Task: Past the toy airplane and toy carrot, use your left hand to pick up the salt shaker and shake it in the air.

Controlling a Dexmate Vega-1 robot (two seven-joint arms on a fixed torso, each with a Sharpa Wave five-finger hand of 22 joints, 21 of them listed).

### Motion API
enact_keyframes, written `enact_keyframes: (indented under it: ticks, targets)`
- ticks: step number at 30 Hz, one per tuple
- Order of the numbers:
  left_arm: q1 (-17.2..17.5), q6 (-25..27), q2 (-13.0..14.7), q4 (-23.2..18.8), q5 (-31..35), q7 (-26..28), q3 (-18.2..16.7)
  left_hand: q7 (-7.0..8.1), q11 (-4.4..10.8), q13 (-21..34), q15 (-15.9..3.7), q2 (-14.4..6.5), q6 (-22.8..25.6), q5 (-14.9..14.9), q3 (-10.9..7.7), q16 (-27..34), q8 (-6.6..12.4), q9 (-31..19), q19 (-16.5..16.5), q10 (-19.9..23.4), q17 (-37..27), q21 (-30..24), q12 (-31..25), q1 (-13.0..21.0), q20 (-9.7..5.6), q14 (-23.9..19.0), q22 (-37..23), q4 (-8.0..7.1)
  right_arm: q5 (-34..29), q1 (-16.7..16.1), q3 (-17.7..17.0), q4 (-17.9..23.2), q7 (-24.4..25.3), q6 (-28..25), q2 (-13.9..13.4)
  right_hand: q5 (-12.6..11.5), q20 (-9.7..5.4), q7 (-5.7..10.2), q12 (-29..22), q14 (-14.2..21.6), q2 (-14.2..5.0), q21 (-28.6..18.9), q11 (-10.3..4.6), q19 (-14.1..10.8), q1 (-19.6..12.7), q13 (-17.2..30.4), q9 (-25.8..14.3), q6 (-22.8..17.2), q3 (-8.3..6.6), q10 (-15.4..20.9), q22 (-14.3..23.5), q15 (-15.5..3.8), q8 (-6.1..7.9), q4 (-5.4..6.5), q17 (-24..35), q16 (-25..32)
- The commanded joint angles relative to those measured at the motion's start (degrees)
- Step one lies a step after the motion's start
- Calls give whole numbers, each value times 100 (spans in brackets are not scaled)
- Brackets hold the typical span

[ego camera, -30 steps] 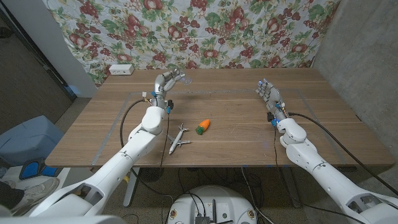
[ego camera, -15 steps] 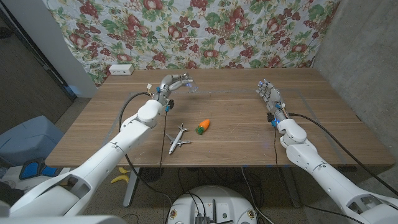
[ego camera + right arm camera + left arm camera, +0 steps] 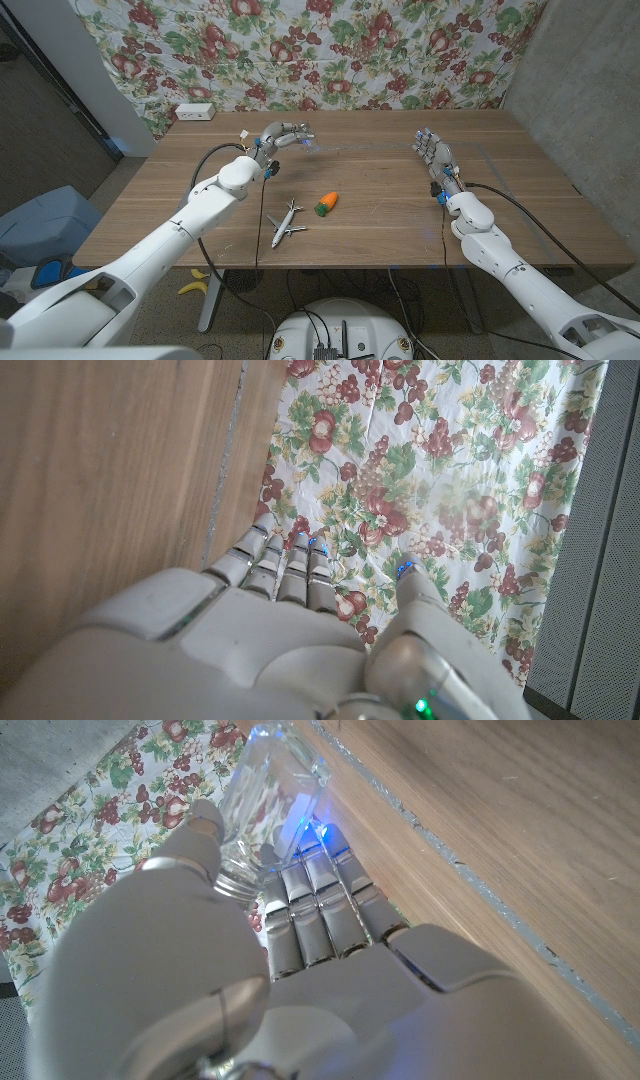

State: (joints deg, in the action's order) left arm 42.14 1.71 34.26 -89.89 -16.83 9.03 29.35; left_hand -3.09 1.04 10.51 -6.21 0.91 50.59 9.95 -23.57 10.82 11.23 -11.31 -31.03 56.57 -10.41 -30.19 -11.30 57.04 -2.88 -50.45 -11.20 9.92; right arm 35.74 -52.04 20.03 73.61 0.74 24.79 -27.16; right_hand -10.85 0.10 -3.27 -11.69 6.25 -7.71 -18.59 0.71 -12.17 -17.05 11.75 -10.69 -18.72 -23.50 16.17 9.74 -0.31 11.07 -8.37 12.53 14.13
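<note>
fingers (image 3: 320, 915) of my left hand (image 3: 283, 135) held the salt shaker (image 3: 262, 805) above the table's (image 3: 380, 200) far side, beyond airplane (image 3: 286, 222) and carrot (image 3: 327, 202); shaking came next, i judged.

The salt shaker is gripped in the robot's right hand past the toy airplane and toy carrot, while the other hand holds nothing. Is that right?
Not quite: the hands are swapped. The left hand grips the salt shaker, as the left wrist view shows plainly. It is the right hand that holds nothing, fingers extended in the head view. The toy airplane and toy carrot do lie nearer the robot.
</note>
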Motion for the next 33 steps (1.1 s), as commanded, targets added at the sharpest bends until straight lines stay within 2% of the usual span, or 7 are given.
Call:
enact_keyframes:
  ticks: [1,10,16,24,33]
  targets:
    - [244,-550,-173,60,107,458,-113,424,1078,13,-774,-922,1161,30,1,5,22,-19,27,1150,-8,-45,-48,902,-495,-21,-2,-13,13,-59,-19,70,15,3,-24,-13,-14,-12,13,49,-44,19,3,-59,16,-7,-7,-44,30,46,26,3,20,4,17,-19]
    - [550,-1728,-836,558,284,1428,-353,451,1079,13,-774,-927,1165,30,5,12,23,-19,2,1156,-11,-67,-49,904,-496,-35,-1,-17,17,-104,-35,113,40,-5,-43,-14,-17,-13,15,54,-46,40,3,-67,14,-7,-7,-46,29,43,26,1,21,3,17,-20]
    - [626,-2368,-1155,871,546,1913,-441,456,1082,13,-775,-931,1158,31,7,19,20,-19,-7,1146,-14,-77,-45,903,-502,-50,-1,-20,7,-90,-26,104,41,-8,-35,-13,-20,-13,14,50,-46,50,0,-69,14,-7,-7,-43,29,44,27,-2,20,4,17,-23]
    - [637,-2584,-1266,1002,642,1990,-492,472,1085,12,-776,-931,1159,31,15,30,21,-19,-8,1131,-19,-88,-38,901,-507,-77,0,-22,-23,-70,-12,115,61,-28,-37,-13,-21,-9,17,51,-46,68,-9,-76,15,-6,-7,-44,31,38,27,-6,20,5,18,-24]
    - [626,-2575,-1287,1032,654,1939,-516,474,1082,13,-776,-928,1150,32,24,30,18,-20,-2,1136,-20,-101,-40,900,-511,-86,0,-24,-43,-90,-14,165,109,-45,-45,-13,-24,-5,13,50,-47,87,-4,-83,15,-6,-7,-40,30,48,28,-9,19,6,18,-27]
